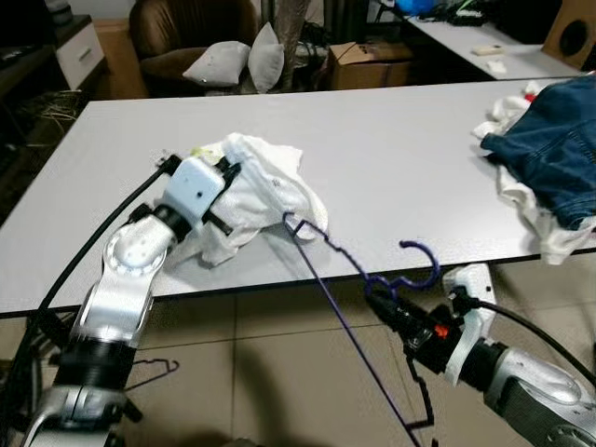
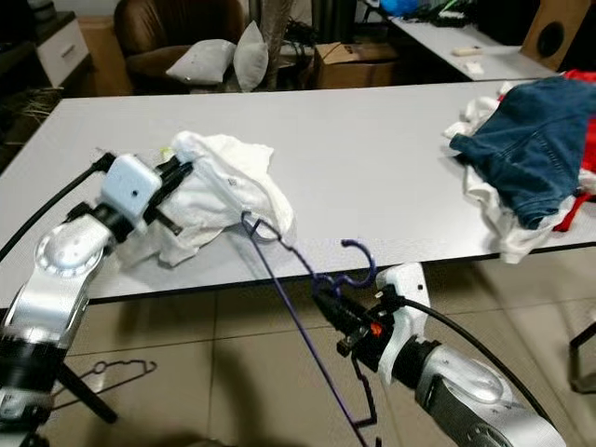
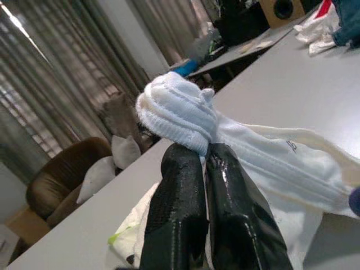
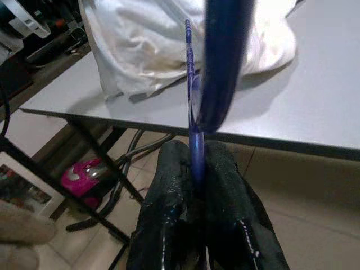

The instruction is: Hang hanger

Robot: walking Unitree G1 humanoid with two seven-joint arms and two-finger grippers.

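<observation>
A crumpled white garment [image 1: 263, 186] lies near the front edge of the grey table [image 1: 391, 158]. My left gripper [image 1: 226, 170] is shut on a bunched fold of it [image 3: 180, 109]. A blue wire hanger [image 1: 368, 279] slants from the garment's edge down past the table front. Its hook [image 1: 421, 265] curls up just in front of the table edge. My right gripper [image 1: 380, 300] is shut on the hanger's neck under the hook [image 4: 195, 152], below and in front of the table edge.
A pile with blue jeans [image 1: 549, 154] and white clothes sits at the table's right edge. A black hanger [image 1: 154, 372] lies on the tiled floor under the table. A brown armchair with cushions [image 1: 228, 60] and a cardboard box [image 1: 372, 63] stand behind.
</observation>
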